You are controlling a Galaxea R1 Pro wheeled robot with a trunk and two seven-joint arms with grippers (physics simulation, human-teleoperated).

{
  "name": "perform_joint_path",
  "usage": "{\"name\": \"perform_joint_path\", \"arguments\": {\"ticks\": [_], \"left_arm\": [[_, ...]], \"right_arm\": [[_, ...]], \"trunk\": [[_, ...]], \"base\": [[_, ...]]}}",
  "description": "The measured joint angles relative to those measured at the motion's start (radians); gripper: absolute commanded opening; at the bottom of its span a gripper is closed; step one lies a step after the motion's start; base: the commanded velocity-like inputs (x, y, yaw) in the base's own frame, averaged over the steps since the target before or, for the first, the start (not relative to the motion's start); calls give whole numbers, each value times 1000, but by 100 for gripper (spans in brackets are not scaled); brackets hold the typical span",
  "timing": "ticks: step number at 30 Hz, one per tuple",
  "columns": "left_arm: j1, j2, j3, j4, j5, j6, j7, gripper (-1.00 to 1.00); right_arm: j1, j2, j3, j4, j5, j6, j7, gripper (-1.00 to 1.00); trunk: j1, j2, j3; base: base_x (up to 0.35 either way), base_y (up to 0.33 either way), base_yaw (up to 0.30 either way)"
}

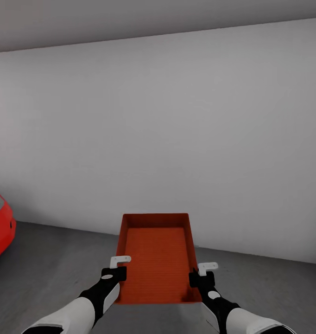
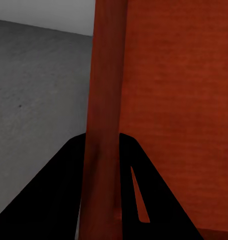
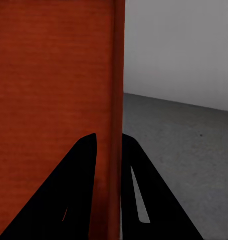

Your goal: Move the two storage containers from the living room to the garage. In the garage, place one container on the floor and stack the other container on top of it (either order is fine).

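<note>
An orange-red storage container [image 1: 155, 257] is held up in front of me, above the dark grey garage floor [image 1: 51, 260]. My left gripper [image 1: 118, 273] is shut on its left wall [image 2: 102, 100], one black finger on each side of it. On the opposite side, my right gripper [image 1: 196, 277] is shut on the right wall [image 3: 116, 100] in the same way. The bin's flat ribbed bottom [image 2: 179, 100] is bare inside.
A plain white-grey wall [image 1: 176, 130] stands straight ahead, a short way beyond the container. The nose of a red car [image 1: 0, 227] shows at the left edge. Concrete floor [image 3: 184, 150] spreads to both sides.
</note>
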Motion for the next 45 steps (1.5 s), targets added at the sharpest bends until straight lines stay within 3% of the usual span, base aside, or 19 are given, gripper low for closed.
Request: {"name": "perform_joint_path", "arguments": {"ticks": [22, 45], "left_arm": [[0, 0, -1, 3, 2, -1, 0, -100], [0, 0, -1, 2, 2, -1, 0, -100]], "right_arm": [[0, 0, 0, 0, 1, 1, 0, -100], [0, 0, 1, 0, 0, 1, 0, -100]], "trunk": [[0, 0, 0], [0, 0, 0]], "base": [[321, 114, -1], [309, 110, -203]]}}
